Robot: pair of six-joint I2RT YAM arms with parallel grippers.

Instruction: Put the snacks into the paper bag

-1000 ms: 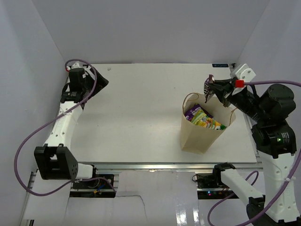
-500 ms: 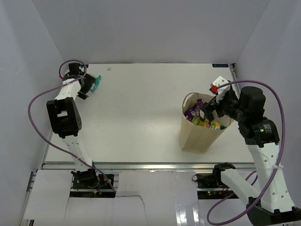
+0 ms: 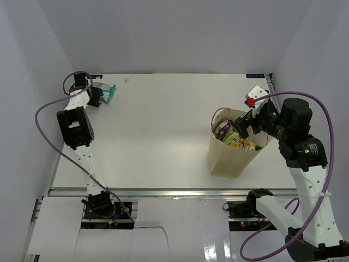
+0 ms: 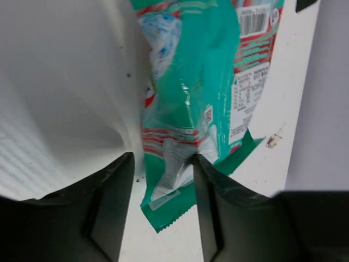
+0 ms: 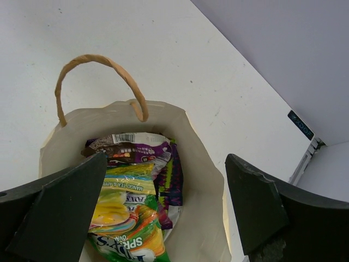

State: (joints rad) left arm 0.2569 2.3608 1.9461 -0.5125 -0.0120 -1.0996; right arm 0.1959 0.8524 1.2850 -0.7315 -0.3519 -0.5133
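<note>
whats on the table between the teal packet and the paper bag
Nothing: the top view shows only bare table between the teal packet and the paper bag.
</note>
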